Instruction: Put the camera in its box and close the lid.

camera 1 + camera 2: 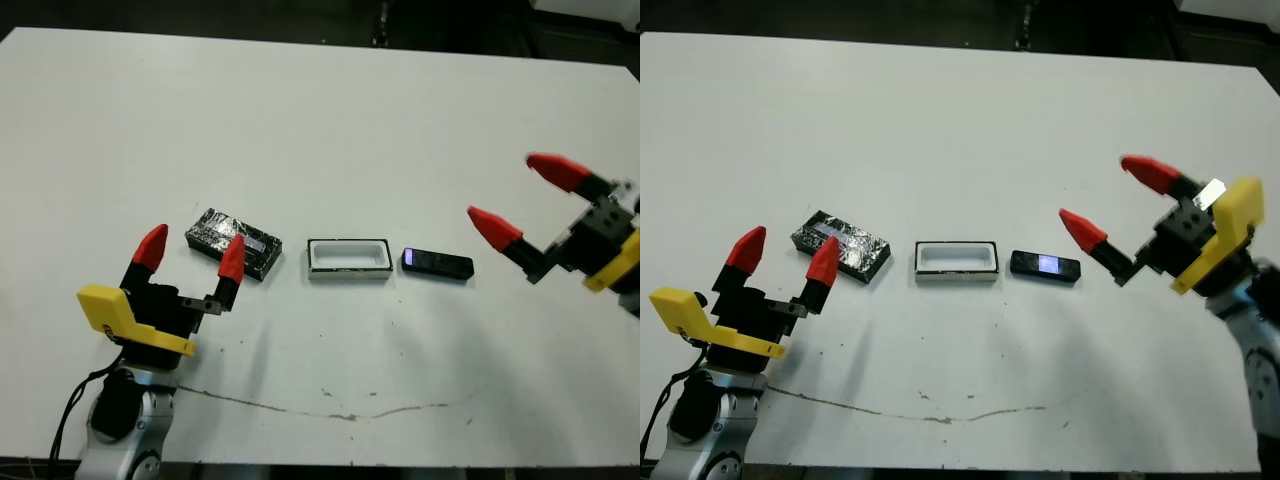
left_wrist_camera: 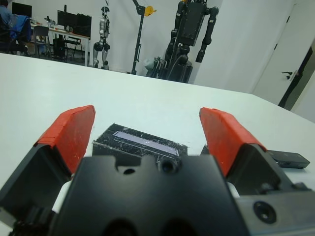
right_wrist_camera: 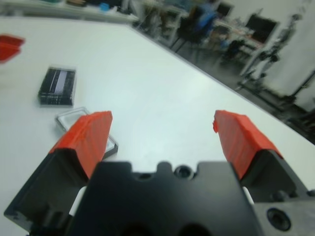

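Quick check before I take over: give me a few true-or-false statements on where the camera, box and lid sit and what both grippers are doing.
1. The camera already lies inside the box. False: it lies on the table beside the box, on the robot's right.
2. The box stands between the lid and the camera. True.
3. The lid covers the box. False: it lies apart, on the box's left, and the box is open and empty.
4. The right gripper is open and holds nothing. True.
5. The left gripper is shut on the lid. False: its fingers are spread, just short of the lid.
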Action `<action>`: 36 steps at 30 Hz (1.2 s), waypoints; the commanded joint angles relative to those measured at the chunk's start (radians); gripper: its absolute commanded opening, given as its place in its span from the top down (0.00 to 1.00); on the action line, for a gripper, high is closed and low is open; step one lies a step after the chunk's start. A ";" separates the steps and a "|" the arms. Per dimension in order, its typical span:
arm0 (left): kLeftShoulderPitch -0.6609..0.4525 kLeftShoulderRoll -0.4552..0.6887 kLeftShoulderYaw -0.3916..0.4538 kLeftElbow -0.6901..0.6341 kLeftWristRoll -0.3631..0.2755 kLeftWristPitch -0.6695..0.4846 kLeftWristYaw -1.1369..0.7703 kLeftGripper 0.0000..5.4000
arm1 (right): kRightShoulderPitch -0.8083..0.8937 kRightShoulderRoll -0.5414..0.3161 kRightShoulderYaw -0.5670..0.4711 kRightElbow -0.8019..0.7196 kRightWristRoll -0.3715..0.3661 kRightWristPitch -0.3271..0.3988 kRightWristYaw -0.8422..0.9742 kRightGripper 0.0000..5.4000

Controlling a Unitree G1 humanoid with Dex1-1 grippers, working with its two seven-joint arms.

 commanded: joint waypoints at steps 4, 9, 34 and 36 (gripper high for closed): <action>0.013 0.000 -0.005 -0.002 0.012 0.001 0.013 0.00 | -0.163 -0.081 0.150 0.132 -0.067 0.023 0.240 0.00; 0.016 -0.001 -0.006 -0.002 0.007 -0.002 0.010 0.00 | -0.276 -0.096 0.258 0.238 -0.127 0.066 0.379 0.00; 0.002 0.009 -0.014 -0.004 0.009 0.011 0.015 0.00 | -0.341 -0.012 0.374 0.487 -0.378 -0.034 0.384 0.00; 0.003 0.009 -0.015 -0.001 0.009 0.006 0.012 0.00 | -0.336 -0.011 0.375 0.485 -0.384 -0.036 0.382 0.00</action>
